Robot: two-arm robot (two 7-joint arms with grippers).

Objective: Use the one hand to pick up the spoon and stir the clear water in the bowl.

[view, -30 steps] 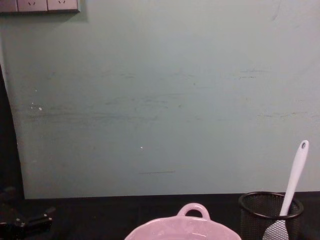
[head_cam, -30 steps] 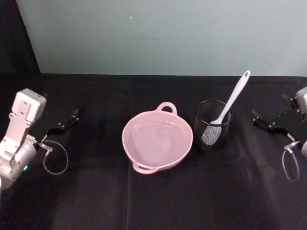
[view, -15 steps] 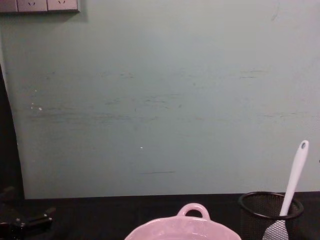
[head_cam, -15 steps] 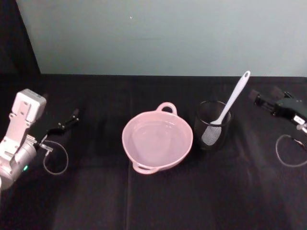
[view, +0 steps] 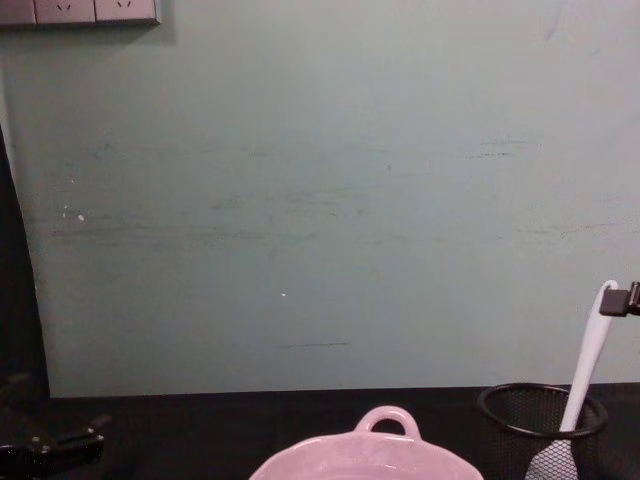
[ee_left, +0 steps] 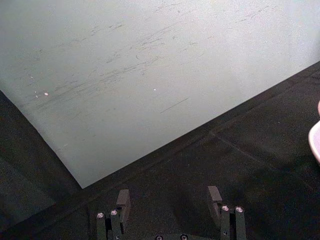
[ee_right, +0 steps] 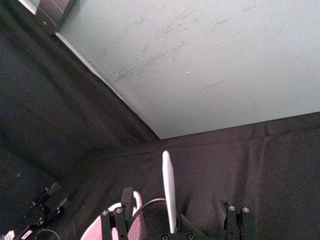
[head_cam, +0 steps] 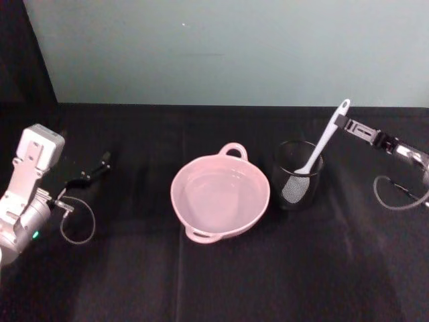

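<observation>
You have one wide, pale pink glossy bowl [head_cam: 177,189], one long slim white plastic spoon [head_cam: 324,137] and one black wire-mesh cup [head_cam: 278,182]. You count two black two-finger grippers: the left gripper [ee_left: 168,197] and the right gripper [head_cam: 347,125]. There are two thin cable loops, a left loop [head_cam: 93,220] and a right loop [head_cam: 376,192], and one black cloth-covered table [head_cam: 221,282].

Black left claw [ee_left: 168,192] bears silver screws, beside a white boxy forearm [head_cam: 35,161] and looped cable [head_cam: 77,229].
</observation>
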